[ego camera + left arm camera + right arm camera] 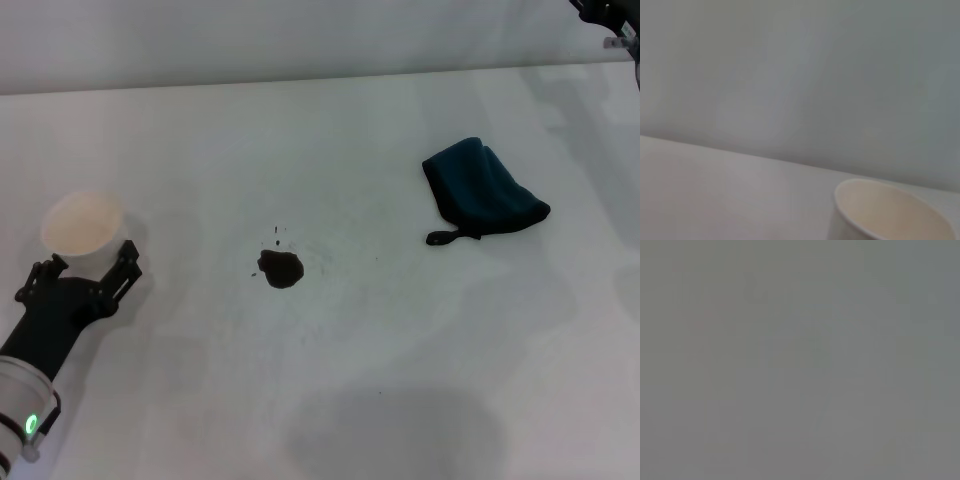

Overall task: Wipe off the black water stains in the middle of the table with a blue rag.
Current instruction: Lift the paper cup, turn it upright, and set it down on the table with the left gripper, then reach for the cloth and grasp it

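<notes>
A white paper cup (83,226) stands at the left of the broad matte white surface (400,380), the left gripper (85,272) open around its base. Near the middle lie the black water stains (280,268), a small dark blotch with specks beside its far edge. Well to their right rests the folded teal-blue rag (484,188), its long axis diagonal, loop tag toward the stains. Nothing stands between them. The right gripper (610,18) hangs at the far right corner; its fingers cannot be made out.

The tabletop (400,380) is showing plain matte white. The stain (280,268) is showing black-brown, with tiny dark specks beside it. The rag (483,190) is showing dark teal-blue, its loop tag darker. The paper cup (83,226) is looking cream-white; the left hand (80,278) black.
</notes>
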